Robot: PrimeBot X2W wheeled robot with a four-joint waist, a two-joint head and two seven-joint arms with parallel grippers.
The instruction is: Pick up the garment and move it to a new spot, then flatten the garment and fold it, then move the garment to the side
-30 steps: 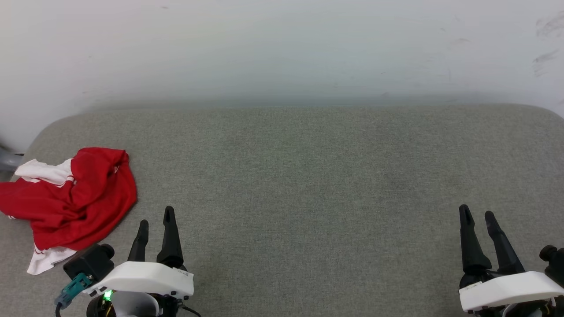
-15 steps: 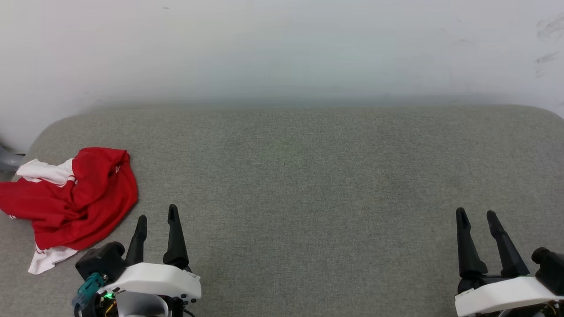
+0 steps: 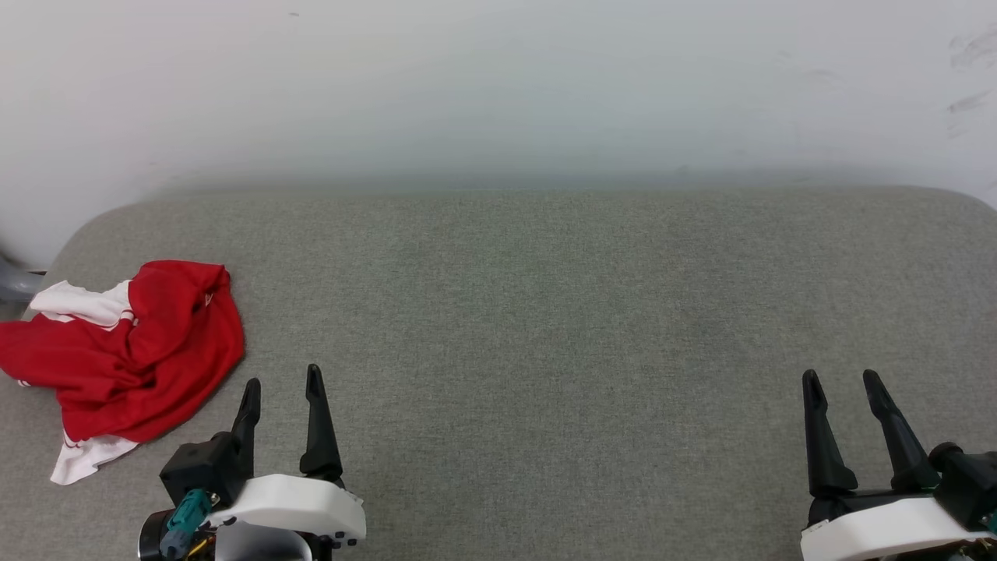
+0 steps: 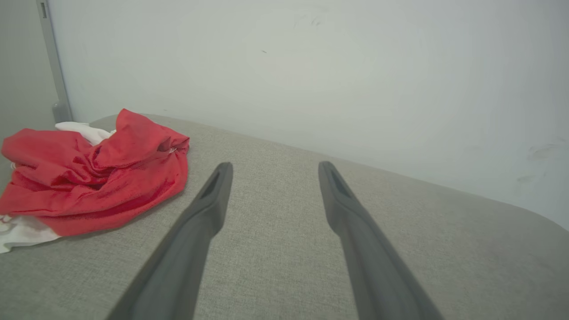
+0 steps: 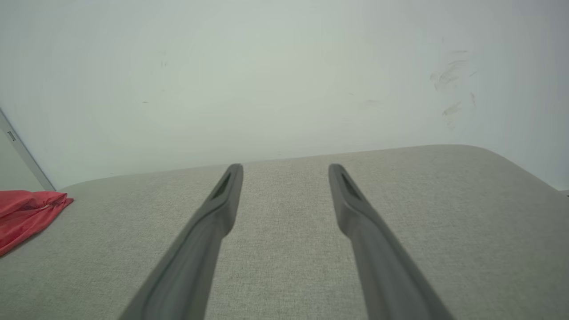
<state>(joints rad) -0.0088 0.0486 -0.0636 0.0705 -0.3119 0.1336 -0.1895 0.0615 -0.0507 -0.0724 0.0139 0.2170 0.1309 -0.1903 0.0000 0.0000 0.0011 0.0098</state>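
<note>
The left gripper (image 3: 282, 375) sits at the lower left of the head view. Its two long dark fingers (image 3: 319, 425) stand apart, and bare grey fabric shows through the gap between them. They point up the view toward the wall (image 3: 498, 86). In the left wrist view the left gripper (image 4: 274, 165) is just as wide open, with both fingers stretched out well above the grey fabric. The tips do not touch the cloth.

The right gripper (image 3: 840, 375) is at the lower right of the head view, well apart from the left one. Its fingers are also spread and hold nothing. In the right wrist view the right gripper (image 5: 285, 166) points across the surface at the wall.

Both grippers are over a broad grey fabric-covered table (image 3: 545, 312) with rounded far corners, set against the pale wall.

The garment (image 3: 148, 351) lies on the table's left end in a crumpled heap, to the left of the left gripper and a little beyond it, near it but not touching. It is mostly red, with a white patch at its far left and another at its near edge. In the left wrist view the garment (image 4: 102, 178) is left of the fingers. In the right wrist view a red corner of the garment (image 5: 26, 213) shows at the far left edge. A grey upright strip (image 4: 53, 66) runs up the wall behind the heap
</note>
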